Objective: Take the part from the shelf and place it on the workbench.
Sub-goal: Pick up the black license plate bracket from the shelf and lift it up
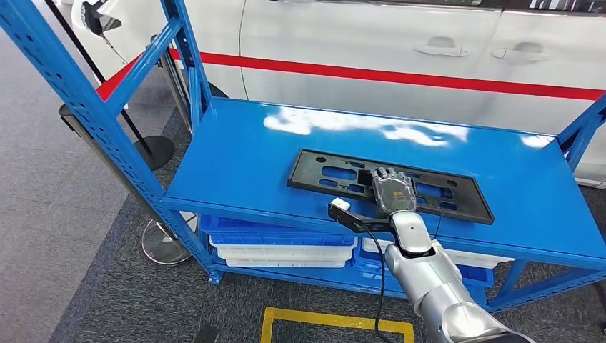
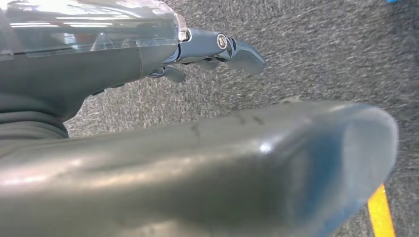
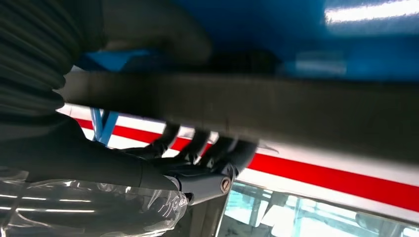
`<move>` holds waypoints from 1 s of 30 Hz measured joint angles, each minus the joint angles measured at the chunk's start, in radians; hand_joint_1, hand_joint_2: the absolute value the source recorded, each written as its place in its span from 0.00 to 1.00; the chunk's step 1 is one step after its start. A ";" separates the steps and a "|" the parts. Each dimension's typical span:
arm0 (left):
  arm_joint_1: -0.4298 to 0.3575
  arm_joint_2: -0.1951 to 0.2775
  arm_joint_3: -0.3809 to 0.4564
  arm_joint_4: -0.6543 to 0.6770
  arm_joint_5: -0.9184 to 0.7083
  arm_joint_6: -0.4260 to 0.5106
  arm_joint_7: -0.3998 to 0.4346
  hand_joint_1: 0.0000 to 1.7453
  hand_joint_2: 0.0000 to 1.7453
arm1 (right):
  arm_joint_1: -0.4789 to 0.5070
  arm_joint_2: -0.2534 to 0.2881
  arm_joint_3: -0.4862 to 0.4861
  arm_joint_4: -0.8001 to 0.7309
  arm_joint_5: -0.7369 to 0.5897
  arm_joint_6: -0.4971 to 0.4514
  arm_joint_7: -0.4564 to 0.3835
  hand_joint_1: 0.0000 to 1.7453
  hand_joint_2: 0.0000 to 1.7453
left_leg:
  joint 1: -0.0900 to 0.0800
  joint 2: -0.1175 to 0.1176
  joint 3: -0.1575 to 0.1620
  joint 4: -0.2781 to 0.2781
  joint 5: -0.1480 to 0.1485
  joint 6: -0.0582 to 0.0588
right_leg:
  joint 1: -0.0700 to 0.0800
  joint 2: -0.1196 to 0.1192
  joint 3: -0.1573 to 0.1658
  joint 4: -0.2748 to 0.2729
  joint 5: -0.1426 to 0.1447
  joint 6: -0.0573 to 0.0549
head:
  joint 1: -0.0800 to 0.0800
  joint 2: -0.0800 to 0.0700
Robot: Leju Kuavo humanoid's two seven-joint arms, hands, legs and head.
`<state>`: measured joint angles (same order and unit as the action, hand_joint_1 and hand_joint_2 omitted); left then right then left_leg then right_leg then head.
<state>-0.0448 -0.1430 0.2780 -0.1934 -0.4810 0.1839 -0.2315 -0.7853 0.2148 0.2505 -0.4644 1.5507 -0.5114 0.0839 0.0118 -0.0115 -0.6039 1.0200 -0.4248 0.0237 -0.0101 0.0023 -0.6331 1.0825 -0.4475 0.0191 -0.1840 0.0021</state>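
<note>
The part (image 1: 336, 171) is a flat black rectangular frame with cut-outs, held just above the top of the blue shelf (image 1: 243, 153). My right hand (image 1: 392, 191) lies over the middle of the part's near rail. In the right wrist view the rail (image 3: 296, 118) runs between the thumb and the dark fingers (image 3: 197, 143), which curl over it, so the hand grips the part. My left hand (image 2: 197, 163) hangs over grey carpet with its fingers (image 2: 237, 49) held out and nothing in it.
A white car with a red stripe (image 1: 400, 71) stands right behind the shelf. Blue and white bins (image 1: 282, 246) sit on the lower level. Blue uprights (image 1: 86, 107) frame the left side, beside a stanchion base (image 1: 161, 243). A yellow floor marking (image 1: 336, 321) lies in front.
</note>
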 joint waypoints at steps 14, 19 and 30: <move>0.004 -0.001 0.021 0.000 0.001 0.003 0.000 0.00 0.00 | -0.019 0.021 0.002 0.047 -0.071 -0.010 -0.044 1.00 1.00 | 0.001 0.007 -0.069 0.149 -0.044 -0.037 | 0.004 -0.002 0.046 -0.074 0.010 -0.037 | -0.001 0.000; 0.002 -0.001 0.027 0.000 -0.001 0.003 -0.010 0.00 0.00 | -0.029 0.023 -0.003 0.045 -0.133 -0.035 -0.087 1.00 1.00 | -0.001 0.006 -0.009 0.018 -0.009 -0.013 | 0.012 0.003 0.039 -0.060 0.002 -0.017 | 0.000 0.000; 0.004 -0.003 0.053 0.000 -0.021 0.003 -0.028 0.00 0.00 | 0.039 0.002 -0.071 -0.460 -0.867 0.055 -0.347 1.00 1.00 | -0.006 0.004 -0.005 0.014 -0.006 0.009 | 0.012 0.001 -0.016 0.044 -0.021 -0.016 | 0.000 0.000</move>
<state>-0.0405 -0.1457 0.3310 -0.1933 -0.5025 0.1864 -0.2596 -0.7462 0.2170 0.1800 -0.9241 0.6832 -0.4563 -0.2635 0.0057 -0.0080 -0.6092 1.0336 -0.4305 0.0323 0.0015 0.0033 -0.6493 1.1261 -0.4689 0.0028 -0.1839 0.0023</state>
